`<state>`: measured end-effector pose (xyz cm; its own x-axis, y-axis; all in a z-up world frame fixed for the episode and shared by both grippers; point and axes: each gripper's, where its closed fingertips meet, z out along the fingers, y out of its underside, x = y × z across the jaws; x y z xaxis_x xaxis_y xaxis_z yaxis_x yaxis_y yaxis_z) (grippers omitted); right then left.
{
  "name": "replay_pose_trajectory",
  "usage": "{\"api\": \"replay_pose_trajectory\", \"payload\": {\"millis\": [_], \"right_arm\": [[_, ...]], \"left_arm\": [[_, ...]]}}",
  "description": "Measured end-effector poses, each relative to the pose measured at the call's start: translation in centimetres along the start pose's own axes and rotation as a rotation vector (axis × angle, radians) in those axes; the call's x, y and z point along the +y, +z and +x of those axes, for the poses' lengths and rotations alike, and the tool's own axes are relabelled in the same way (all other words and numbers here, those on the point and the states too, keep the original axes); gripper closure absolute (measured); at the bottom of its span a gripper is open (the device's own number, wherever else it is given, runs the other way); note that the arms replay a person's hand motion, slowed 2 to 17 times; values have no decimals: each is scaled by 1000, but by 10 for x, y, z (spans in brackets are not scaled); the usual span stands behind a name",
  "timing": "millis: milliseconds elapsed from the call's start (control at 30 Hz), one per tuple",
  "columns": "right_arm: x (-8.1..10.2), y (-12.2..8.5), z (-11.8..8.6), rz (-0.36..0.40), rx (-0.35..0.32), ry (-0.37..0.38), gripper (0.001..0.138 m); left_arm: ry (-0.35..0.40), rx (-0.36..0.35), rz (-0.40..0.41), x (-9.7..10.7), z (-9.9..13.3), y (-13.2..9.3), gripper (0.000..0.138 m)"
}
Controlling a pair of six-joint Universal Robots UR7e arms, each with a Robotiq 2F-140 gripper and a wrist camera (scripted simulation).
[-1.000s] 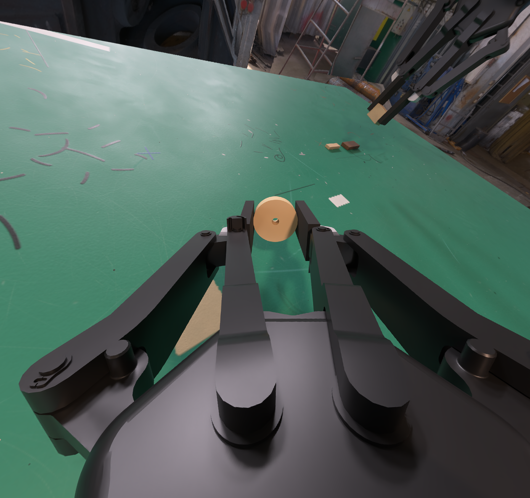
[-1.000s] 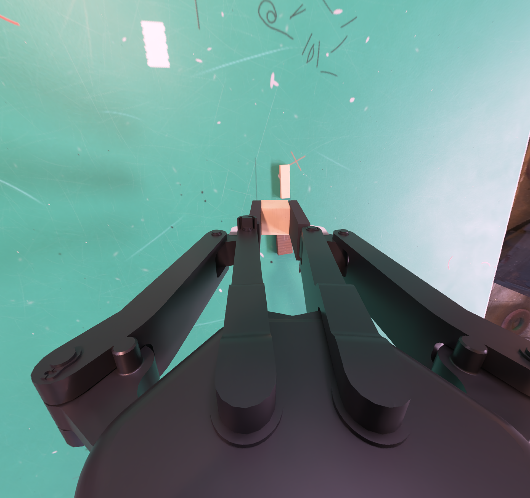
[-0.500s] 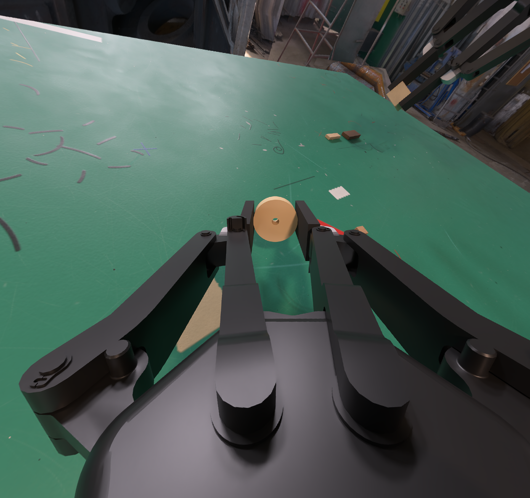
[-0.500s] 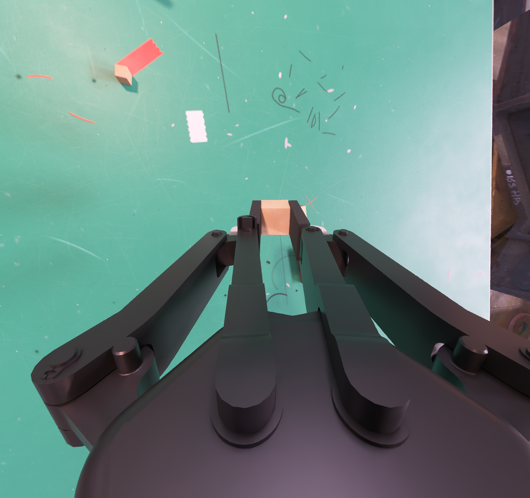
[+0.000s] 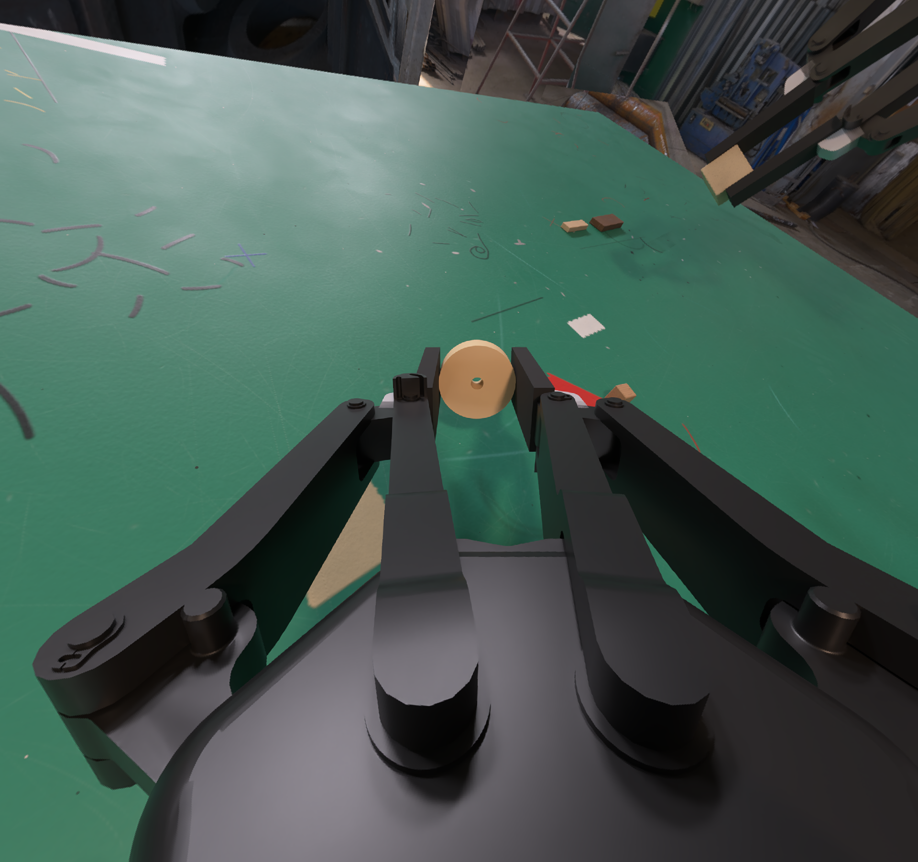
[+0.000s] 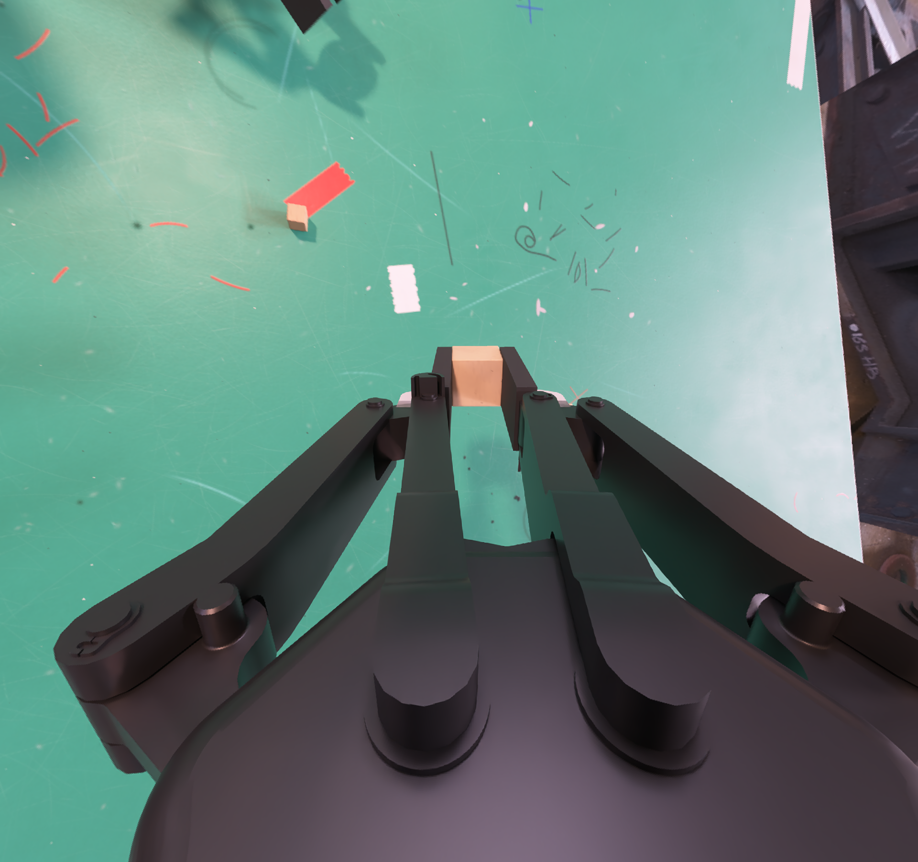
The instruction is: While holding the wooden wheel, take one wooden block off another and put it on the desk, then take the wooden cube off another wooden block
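Our left claw (image 5: 476, 381) is clenched on the wheel (image 5: 477, 379), pads on its rim and its bored face toward the camera, held clear above the table (image 5: 248, 391) so it stays out of play. Our right claw (image 6: 476, 375) grips the cube (image 6: 475, 375) by two opposite faces, high over the table, which we judge means it is already lifted off its block. Far ahead and right of the left claw lie a pale block (image 5: 574, 226) and a dark block (image 5: 606, 222), side by side. A small block (image 6: 297, 217) sits ahead-left of the right claw, at the end of a red tape strip (image 6: 320, 186).
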<state>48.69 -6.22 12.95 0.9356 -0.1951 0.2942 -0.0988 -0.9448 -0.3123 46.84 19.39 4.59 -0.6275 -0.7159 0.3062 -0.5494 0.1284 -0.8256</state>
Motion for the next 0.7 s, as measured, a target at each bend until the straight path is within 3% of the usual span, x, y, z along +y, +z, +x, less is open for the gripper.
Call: {"api": "replay_pose_trajectory", "payload": {"millis": [700], "right_arm": [[-42, 12, -69, 109, -24, -16, 114]], "left_arm": [[20, 18, -35, 4, 4, 0, 101]]}}
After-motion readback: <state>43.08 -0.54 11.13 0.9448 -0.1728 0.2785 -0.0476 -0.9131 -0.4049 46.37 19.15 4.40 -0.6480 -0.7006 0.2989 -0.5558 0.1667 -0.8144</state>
